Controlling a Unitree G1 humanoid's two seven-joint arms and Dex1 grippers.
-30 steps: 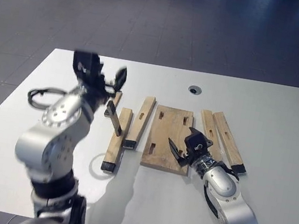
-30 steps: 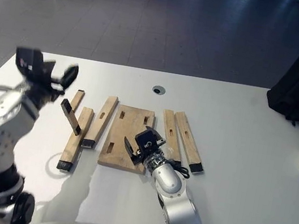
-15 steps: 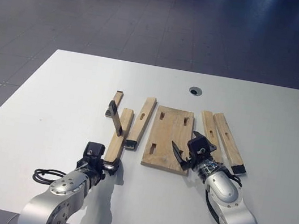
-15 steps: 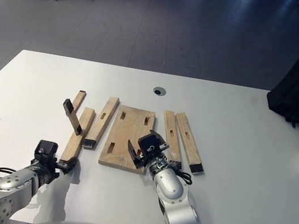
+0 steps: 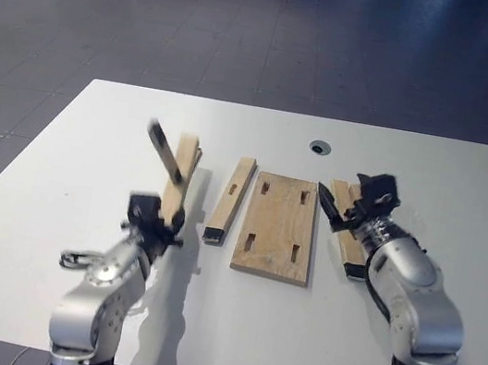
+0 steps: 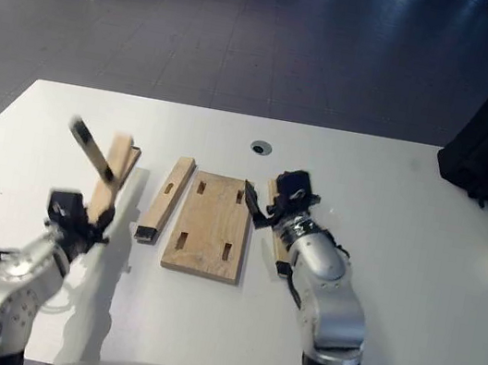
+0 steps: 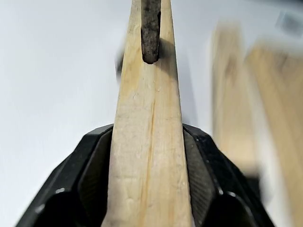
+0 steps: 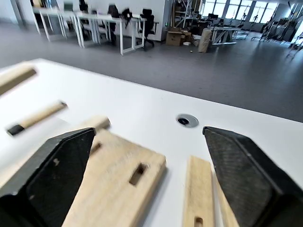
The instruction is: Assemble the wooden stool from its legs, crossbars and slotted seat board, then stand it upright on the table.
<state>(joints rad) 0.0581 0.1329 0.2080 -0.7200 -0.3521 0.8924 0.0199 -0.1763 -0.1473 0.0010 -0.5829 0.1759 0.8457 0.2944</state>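
Since the previous frame, my left jaws are raising one leg [image 5: 181,172] off the surface [image 5: 92,138]. They are clamping its lower end, and it is tilting at centre left with a dark crossbar [image 5: 163,150] jutting from it. My right jaws, shifted off the seat board [image 5: 278,228] corner, are hovering apart over two legs [image 5: 347,245] right of centre.
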